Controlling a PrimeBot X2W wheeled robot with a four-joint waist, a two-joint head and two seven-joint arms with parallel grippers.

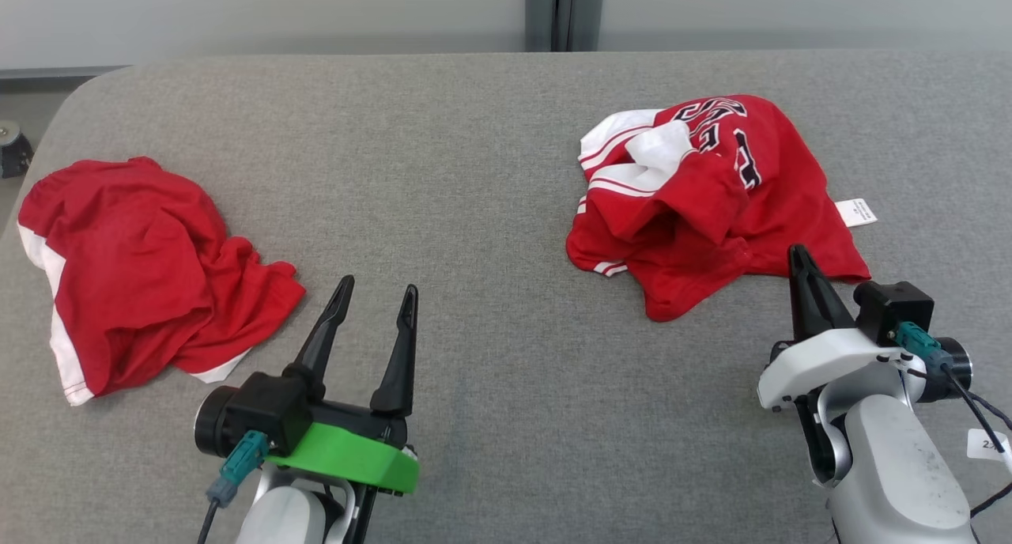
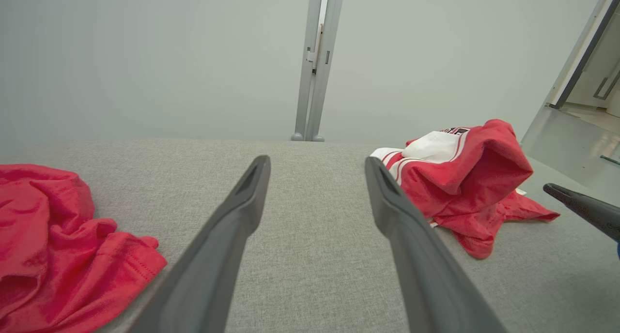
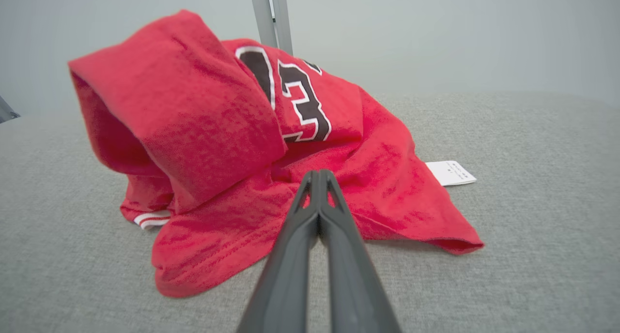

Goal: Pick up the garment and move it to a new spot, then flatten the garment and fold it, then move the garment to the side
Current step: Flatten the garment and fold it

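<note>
Red basketball jersey: likely light, limp, crumpled. Best taken at the hem beside the care label. Right end effector closed at that hem; left end effector wide.

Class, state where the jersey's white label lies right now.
In the head view, the white label lies on the grey table at right, poking out from the right edge of the numbered jersey, beyond the right tool.

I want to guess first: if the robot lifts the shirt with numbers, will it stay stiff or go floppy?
Probably floppy: the shirt lies crumpled in soft folds. Likely light too; the cloth looks thin. It'd probably hang and drag.
</note>
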